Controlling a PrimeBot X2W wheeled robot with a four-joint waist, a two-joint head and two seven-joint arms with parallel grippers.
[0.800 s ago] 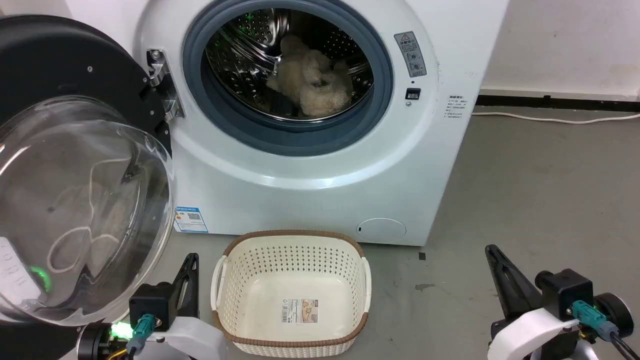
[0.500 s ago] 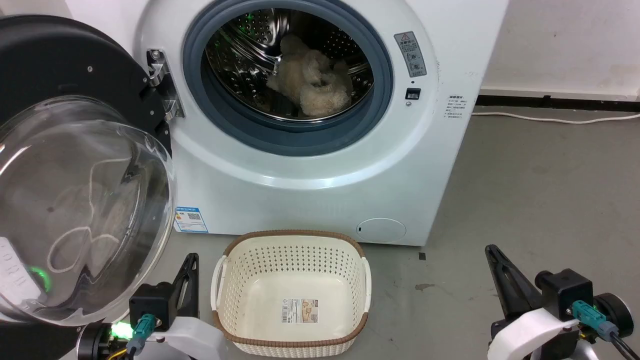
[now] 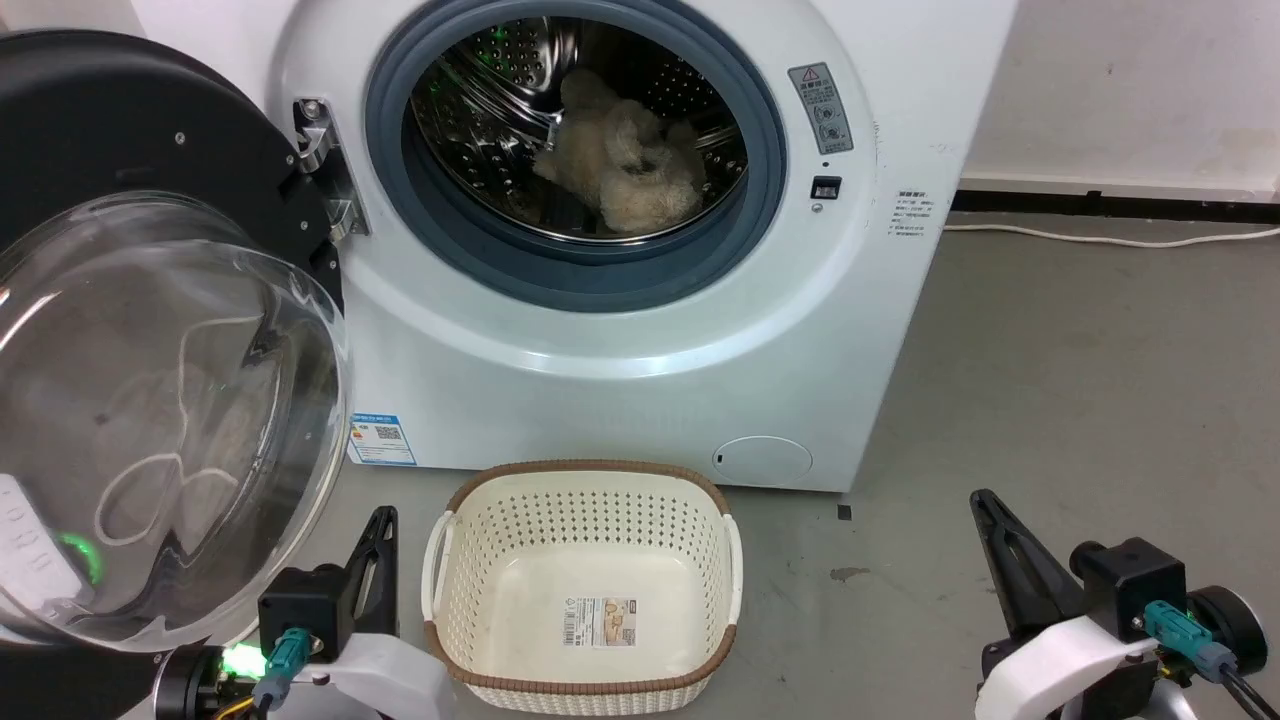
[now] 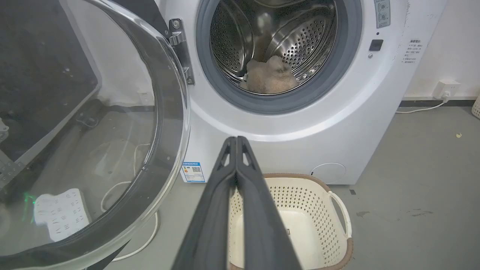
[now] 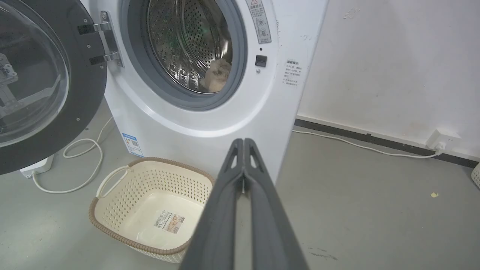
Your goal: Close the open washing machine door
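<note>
Wide-open door (image 3: 150,130) at left of washer (image 3: 600,370). Left fingers (image 4: 221,187) pressed together, empty, beside basket (image 3: 585,468). Right fingers (image 5: 228,187) likewise together, empty, well apart from door.

We cannot read any wording. On the white boxy front-loading washing machine (image 3: 620,410), a grey warning label (image 3: 820,107) beside the drum opening shows a red triangle sign and small pictograms, and a block of fine black print (image 3: 915,212) sits near the right edge. A blue-bordered sticker (image 3: 381,439) with a square code sits at its lower left front, and we see a barcode label (image 3: 600,621) on the bottom of the cream perforated plastic basket (image 3: 470,570).
</note>
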